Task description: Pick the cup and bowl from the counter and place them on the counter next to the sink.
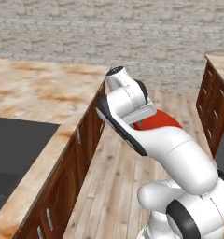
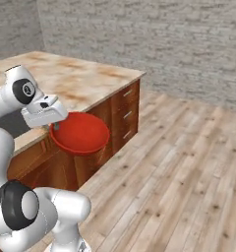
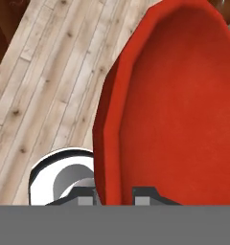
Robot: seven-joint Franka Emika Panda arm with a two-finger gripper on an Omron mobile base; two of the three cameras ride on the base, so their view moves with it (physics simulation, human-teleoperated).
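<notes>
I hold the glossy red bowl (image 2: pixel 80 133) by its rim, tilted, in the air over the wooden floor just off the counter's (image 2: pixel 75 78) cabinet front. The gripper (image 3: pixel 115 195) is shut on the rim, one finger on each side of the bowl's wall (image 3: pixel 174 105). In the left base view the bowl (image 1: pixel 161 121) peeks out red behind my forearm. The cup is out of view. A dark flat patch (image 1: pixel 18 149) is set into the counter (image 1: pixel 39 84); I cannot tell whether it is the sink.
Reddish-brown cabinet fronts with drawers (image 2: pixel 127 115) run below the counter edge. A second cabinet block (image 1: pixel 215 105) stands on the right. Light plank floor (image 2: pixel 179 167) spreads between them, and a grey brick wall (image 1: pixel 132 32) closes the back.
</notes>
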